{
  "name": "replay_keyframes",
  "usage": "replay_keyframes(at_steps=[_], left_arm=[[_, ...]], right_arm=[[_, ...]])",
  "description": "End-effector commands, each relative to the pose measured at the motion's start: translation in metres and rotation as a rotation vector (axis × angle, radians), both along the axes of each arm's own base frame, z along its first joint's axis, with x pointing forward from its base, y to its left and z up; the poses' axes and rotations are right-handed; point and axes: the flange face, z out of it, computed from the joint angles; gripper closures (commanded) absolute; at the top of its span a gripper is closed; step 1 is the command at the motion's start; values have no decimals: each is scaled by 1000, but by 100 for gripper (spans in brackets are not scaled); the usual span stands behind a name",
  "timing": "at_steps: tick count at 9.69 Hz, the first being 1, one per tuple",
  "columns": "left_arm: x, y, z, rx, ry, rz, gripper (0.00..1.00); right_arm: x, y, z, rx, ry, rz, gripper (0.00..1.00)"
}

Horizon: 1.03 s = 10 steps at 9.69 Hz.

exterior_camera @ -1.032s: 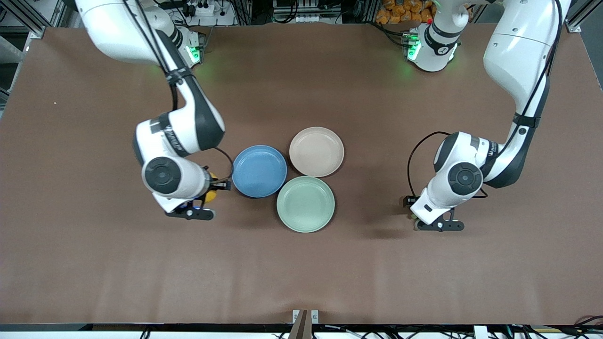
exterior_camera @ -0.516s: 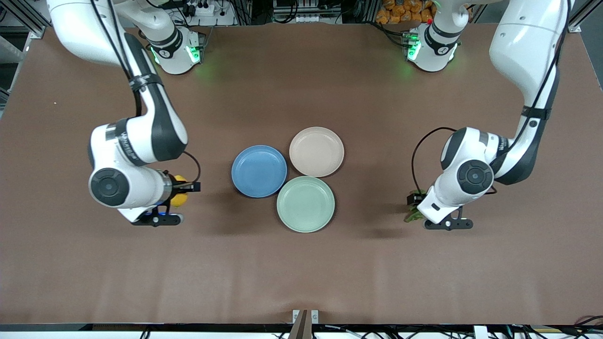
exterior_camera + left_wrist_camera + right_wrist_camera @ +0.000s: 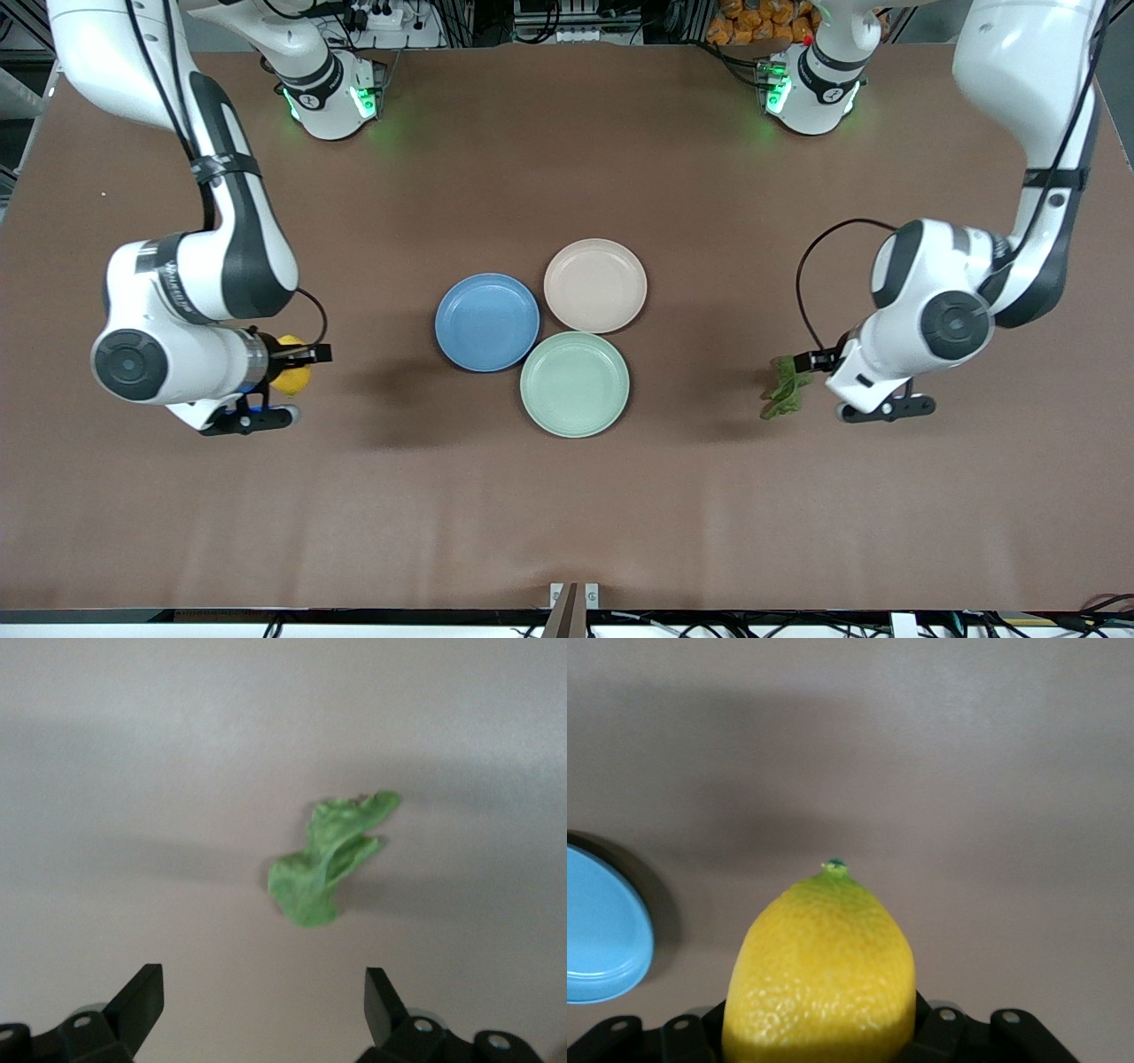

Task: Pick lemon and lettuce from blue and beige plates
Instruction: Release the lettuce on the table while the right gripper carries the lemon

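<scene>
At the right arm's end of the counter [image 3: 567,496], the right gripper [image 3: 297,365] hangs above the bare surface with its fingers clamped on the lemon [image 3: 822,970], well apart from the blue plate [image 3: 487,322]. Toward the left arm's end, the lettuce [image 3: 330,858] lies on the counter, below the left gripper [image 3: 819,368], whose fingers [image 3: 142,997] are spread wide and hold nothing. The beige plate [image 3: 595,285] and a mint-green plate [image 3: 575,384] touch the blue one mid-counter.

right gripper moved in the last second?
Yes. The right gripper, shut on the lemon, has carried it away from the blue plate toward the right arm's end of the table; the plate stayed put.
</scene>
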Motion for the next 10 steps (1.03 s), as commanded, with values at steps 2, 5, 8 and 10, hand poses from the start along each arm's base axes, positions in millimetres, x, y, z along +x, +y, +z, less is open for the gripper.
replay_keyframes(at_steps=[2, 5, 8, 10], left_arm=[[-78, -7, 35, -30, 19, 43, 0], [-120, -5, 60, -27, 56, 39, 0], [-121, -34, 127, 20, 80, -38, 0], [-98, -26, 170, -4, 10, -14, 0]], right_arm=[[-43, -42, -15, 33, -45, 73, 66], [-71, -62, -42, 46, -95, 91, 66], [-99, -66, -82, 43, -163, 89, 66], [-109, -65, -105, 39, -202, 93, 66]])
